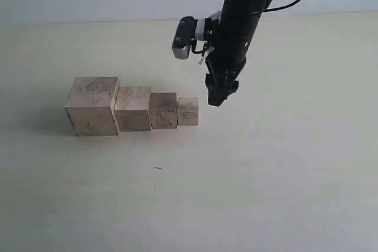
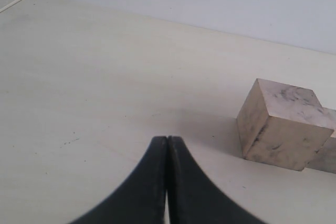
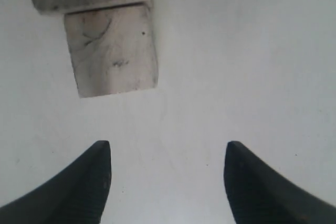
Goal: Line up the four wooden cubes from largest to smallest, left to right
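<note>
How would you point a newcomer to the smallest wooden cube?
On the pale table, four wooden cubes sit in one row, stepping down in size left to right in the exterior view. The smallest cube is the row's right-hand end, nearest the right gripper. It is the lowest block, with a neighbour on one side only.

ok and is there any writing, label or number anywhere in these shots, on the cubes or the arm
No text can be read in any view.
The largest cube has only dark smudges and grain marks, not letters; the same goes for the smallest cube.
The wrist camera housing shows no legible label.
</note>
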